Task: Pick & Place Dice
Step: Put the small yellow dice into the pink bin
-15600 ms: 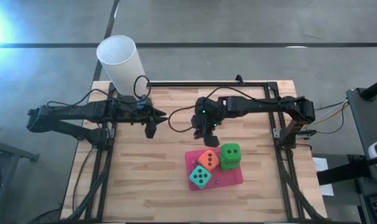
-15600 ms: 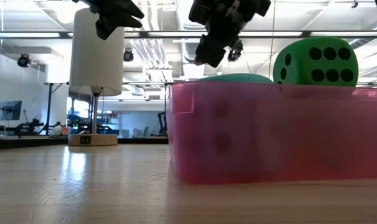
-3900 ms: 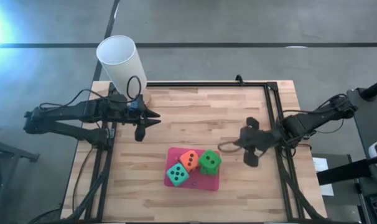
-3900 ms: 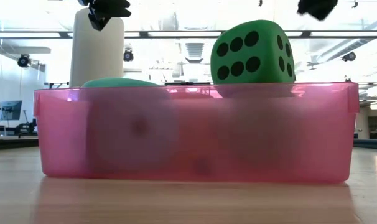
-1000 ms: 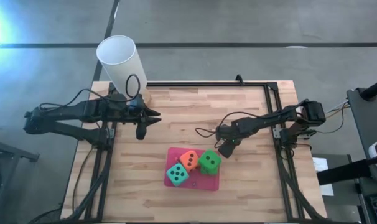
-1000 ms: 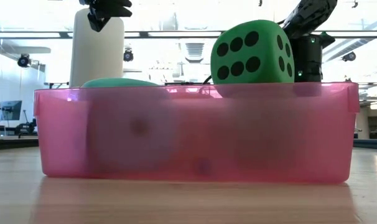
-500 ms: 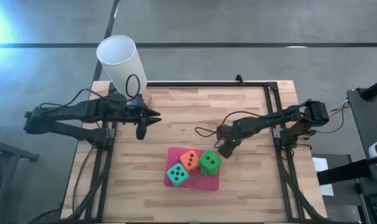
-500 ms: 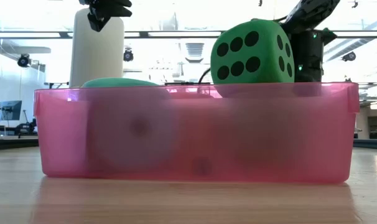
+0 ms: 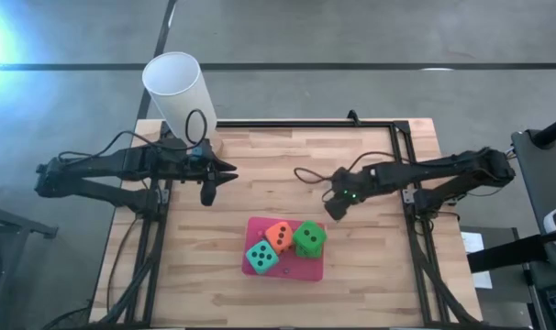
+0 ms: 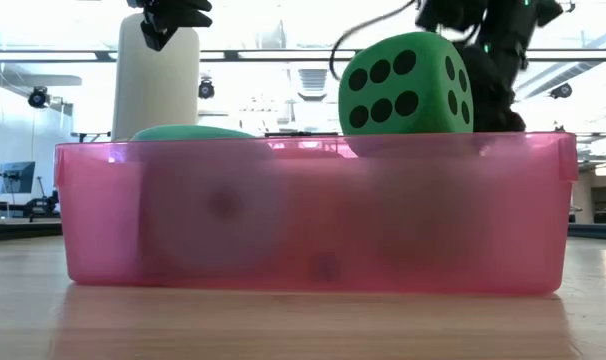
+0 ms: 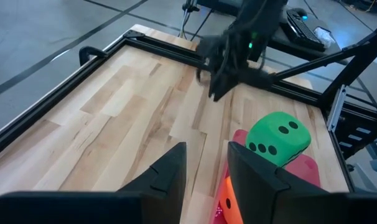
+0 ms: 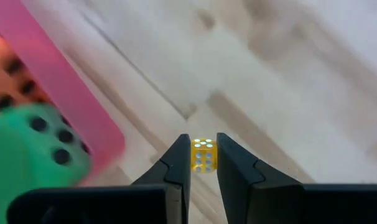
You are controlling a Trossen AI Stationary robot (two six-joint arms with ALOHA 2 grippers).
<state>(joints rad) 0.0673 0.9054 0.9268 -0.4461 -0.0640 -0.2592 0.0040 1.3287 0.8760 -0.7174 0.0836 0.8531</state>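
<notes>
The right gripper (image 12: pixel 204 163) is pinching a small yellow die (image 12: pixel 203 154) between nearly closed fingers, hovering beside the pink tray (image 9: pixel 257 227) (left gripper (image 9: pixel 207 194) waiting, slightly parted, empty).

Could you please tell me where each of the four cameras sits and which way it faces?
High: overhead, straight down; both arms, pink tray.
Low: tabletop height, level across; tray wall, green die.
Left wrist: past the left end effector toward the same green die.
Right wrist: down past the right end effector, shut on a small yellow die.
</notes>
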